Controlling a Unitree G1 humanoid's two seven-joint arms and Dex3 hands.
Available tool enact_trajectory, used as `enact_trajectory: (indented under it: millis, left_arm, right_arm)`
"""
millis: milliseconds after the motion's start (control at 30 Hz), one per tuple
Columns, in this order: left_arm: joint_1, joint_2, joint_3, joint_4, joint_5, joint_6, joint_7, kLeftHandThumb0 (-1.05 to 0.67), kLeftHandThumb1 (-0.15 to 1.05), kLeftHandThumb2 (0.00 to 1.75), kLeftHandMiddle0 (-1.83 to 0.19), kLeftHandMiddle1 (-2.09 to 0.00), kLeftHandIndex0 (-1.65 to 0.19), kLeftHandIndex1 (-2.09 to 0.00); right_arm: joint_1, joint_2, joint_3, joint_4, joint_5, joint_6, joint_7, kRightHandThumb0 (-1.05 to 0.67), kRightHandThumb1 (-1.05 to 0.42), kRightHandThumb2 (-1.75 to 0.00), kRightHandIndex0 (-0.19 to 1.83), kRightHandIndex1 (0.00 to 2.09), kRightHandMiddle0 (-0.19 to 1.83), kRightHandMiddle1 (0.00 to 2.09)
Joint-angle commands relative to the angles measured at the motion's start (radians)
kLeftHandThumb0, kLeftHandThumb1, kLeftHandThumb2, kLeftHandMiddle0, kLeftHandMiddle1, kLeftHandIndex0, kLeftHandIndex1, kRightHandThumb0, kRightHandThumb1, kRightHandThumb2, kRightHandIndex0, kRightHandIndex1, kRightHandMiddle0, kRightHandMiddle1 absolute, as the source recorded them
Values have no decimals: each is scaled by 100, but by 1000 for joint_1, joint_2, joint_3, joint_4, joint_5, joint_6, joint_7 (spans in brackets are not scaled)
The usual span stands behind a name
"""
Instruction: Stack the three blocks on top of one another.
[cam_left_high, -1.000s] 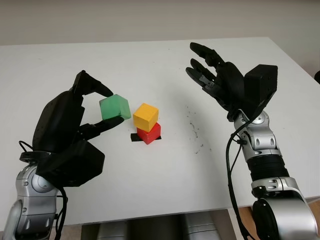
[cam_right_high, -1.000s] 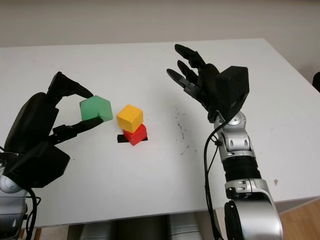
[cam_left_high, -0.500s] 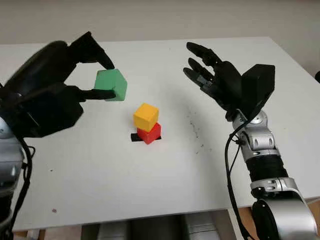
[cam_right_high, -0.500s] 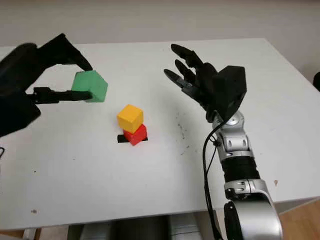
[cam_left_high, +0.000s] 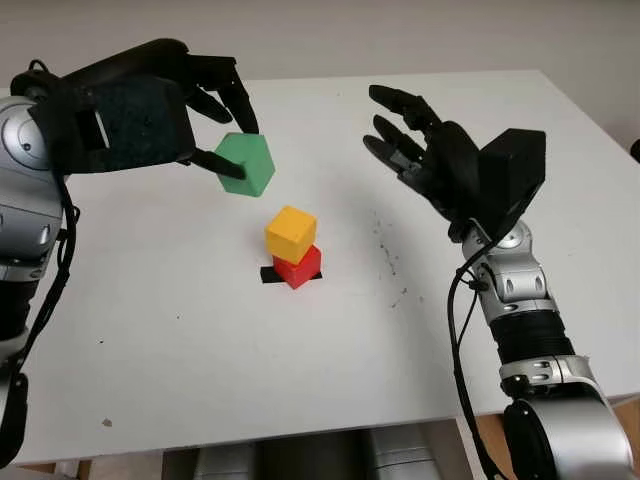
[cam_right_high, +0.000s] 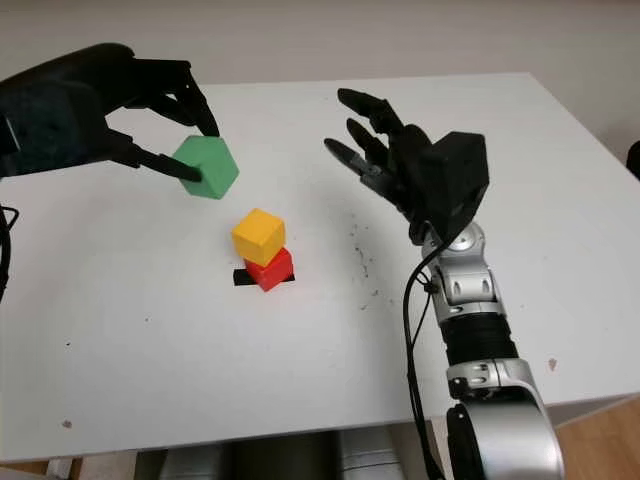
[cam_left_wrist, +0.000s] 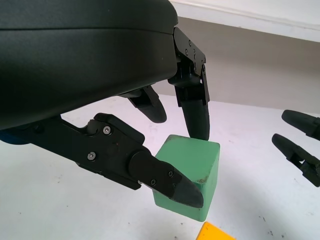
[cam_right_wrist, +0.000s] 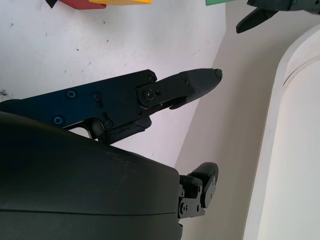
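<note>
Green block (cam_left_high: 247, 163): pinched in the left hand (cam_left_high: 150, 105), raised clear of the surface, tilted, up and to the left of the two stacked blocks and apart from them.
Left hand fingers (cam_left_wrist: 192, 102): one on each side of the green block, clamped on opposite faces.
Yellow block (cam_left_high: 291, 232): sits turned slightly on the red block (cam_left_high: 299, 266).
Red block: on the white surface (cam_left_high: 330, 350), over a small black mark (cam_left_high: 269, 274).
Right hand (cam_left_high: 440, 165): released, holding nothing, raised above the surface to the right of the stack.
</note>
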Motion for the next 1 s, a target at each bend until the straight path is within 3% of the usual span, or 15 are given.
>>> enact_trajectory:
  millis: [0,333,967]
  left_arm:
    - [-40,-14,-15,19,1,-5,-6,-44,96,5,-27,-67,-48,-155]
    - [-64,-49,-70,89,23,-90,-10,-45,99,6,-26,-66,-46,-154]
    - [-32,-85,-70,78,25,-148,-8,-47,100,6,-22,-68,-35,-172]
  right_arm:
    - [9,5,-3,-23,5,-2,-2,-63,-105,-7,20,7,0,58]
    - [13,7,-4,-20,10,-4,-2,-60,-105,-7,19,6,1,57]
    - [20,10,-4,-17,15,-25,-2,-62,-105,-7,20,6,0,65]
